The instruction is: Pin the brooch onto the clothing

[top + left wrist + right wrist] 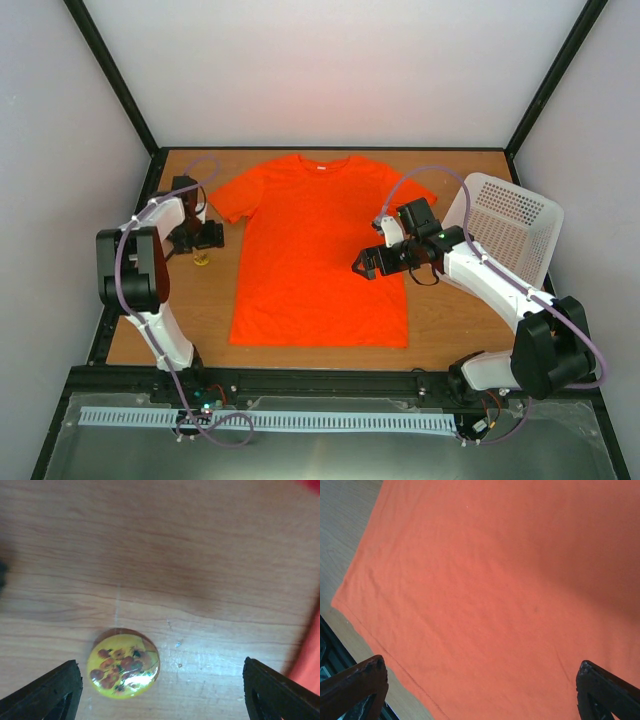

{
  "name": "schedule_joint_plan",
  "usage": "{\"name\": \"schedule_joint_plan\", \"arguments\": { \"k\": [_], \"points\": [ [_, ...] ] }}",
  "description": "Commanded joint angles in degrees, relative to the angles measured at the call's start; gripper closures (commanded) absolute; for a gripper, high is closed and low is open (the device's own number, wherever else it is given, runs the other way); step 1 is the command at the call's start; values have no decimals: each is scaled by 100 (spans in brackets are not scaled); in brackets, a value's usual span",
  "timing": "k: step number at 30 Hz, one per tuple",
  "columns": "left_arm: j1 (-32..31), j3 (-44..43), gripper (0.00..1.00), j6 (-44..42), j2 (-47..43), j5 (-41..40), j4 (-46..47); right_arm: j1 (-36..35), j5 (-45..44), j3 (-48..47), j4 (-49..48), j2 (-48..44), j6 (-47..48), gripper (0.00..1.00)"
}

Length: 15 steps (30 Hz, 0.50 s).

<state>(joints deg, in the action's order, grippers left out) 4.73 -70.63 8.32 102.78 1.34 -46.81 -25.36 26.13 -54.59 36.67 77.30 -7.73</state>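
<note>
Between the spread fingers of the left gripper, the brooch lies flat on the grainy wooden tabletop, a glossy round yellow disc. Beneath the right gripper, also spread, lies the smooth orange clothing.

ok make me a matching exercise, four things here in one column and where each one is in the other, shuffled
1 brooch
2 orange T-shirt
3 white perforated basket
4 right gripper

a at the right edge of the table
b spread flat mid-table
c on the wood between the fingers of the open left gripper
d open, above the T-shirt

Pairs: 1-c, 2-b, 3-a, 4-d
</note>
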Motion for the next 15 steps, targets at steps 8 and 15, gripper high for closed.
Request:
{"name": "schedule_joint_plan", "arguments": {
  "k": [8,15],
  "points": [
    [52,-98,11,-410,436,43,136,23,-91,-37,139,-154,96,0],
    [68,180,10,-323,399,-179,111,23,-103,-26,124,-131,87,0]
  ]
}}
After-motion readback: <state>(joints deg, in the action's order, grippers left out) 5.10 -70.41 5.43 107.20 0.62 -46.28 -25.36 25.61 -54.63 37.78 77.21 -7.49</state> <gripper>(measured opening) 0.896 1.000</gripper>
